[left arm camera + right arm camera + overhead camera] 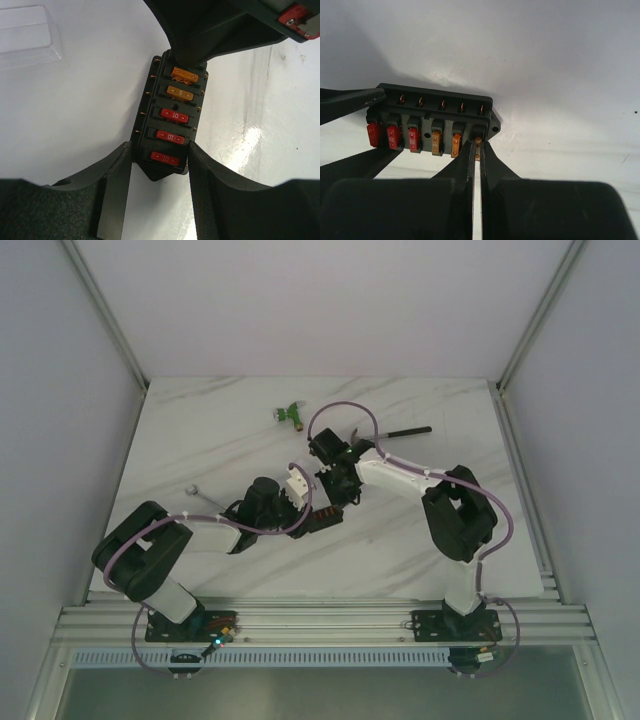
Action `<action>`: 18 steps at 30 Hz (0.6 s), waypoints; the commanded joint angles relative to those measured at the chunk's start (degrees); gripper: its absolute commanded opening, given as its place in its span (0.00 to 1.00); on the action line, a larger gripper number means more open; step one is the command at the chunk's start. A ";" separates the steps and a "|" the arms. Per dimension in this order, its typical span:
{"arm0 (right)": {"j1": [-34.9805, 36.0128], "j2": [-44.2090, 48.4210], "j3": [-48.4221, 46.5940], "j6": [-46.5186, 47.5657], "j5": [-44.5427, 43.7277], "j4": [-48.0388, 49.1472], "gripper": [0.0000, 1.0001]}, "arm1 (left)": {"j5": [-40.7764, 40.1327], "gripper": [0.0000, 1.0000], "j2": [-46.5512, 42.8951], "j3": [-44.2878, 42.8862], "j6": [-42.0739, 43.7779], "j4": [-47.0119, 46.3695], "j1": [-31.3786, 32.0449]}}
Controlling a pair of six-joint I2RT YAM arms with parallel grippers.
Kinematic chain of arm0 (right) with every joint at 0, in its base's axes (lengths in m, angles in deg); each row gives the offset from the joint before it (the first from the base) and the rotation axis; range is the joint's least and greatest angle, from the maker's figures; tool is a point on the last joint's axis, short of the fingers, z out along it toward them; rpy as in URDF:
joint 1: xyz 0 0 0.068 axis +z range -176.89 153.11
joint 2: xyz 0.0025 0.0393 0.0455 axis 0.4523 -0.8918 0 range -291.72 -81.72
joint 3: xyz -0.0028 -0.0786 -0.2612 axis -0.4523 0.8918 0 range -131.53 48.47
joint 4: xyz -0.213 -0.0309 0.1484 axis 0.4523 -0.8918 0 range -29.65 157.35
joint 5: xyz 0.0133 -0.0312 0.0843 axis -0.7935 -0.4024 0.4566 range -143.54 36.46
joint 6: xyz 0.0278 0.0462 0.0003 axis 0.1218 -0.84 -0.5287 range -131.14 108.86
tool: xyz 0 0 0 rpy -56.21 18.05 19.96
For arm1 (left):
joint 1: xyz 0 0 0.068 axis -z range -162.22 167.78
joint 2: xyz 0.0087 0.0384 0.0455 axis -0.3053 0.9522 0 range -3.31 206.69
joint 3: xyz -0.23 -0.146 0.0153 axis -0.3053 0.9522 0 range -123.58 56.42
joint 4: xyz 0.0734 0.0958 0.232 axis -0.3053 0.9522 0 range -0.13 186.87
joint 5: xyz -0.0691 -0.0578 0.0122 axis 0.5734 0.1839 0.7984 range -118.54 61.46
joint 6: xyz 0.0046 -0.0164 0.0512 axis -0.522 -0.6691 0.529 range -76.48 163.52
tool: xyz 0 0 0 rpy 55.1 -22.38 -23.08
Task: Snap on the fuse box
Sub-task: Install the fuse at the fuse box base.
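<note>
Markings: "10" is read on three red fuses, the middle one printed upside down; "5" is read on one orange fuse. No brand can be made out.
Fuse box: a black, ribbed plastic block, rectangular, with a row of copper pins along one long side. It is held between the left gripper's fingers, its far end under the right gripper's tips.
Left gripper: half spread, its matt black fingers pressed against both sides of the box's near end.
Right gripper: closed to a sliver, with a thin orange end fuse pinched between the tips at the last slot.
Clear lid: transparent plastic, rectangular, lying beyond and left of the left gripper, apart from the box.
Table: white and glossy, with grey marble veining.
Room: plain pale walls; the near edge is lined with aluminium rails.
</note>
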 commanded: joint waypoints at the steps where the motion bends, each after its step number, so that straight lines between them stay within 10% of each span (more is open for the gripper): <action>1: 0.23 -6.22 7.12 1.96 -1.27 -5.86 0.00 | -0.85 0.21 0.55 -0.14 0.56 3.47 -0.10; 18: 1.26 -15.80 7.65 2.59 -1.01 -2.07 0.00 | -0.26 0.20 1.34 -0.34 0.12 3.12 -0.45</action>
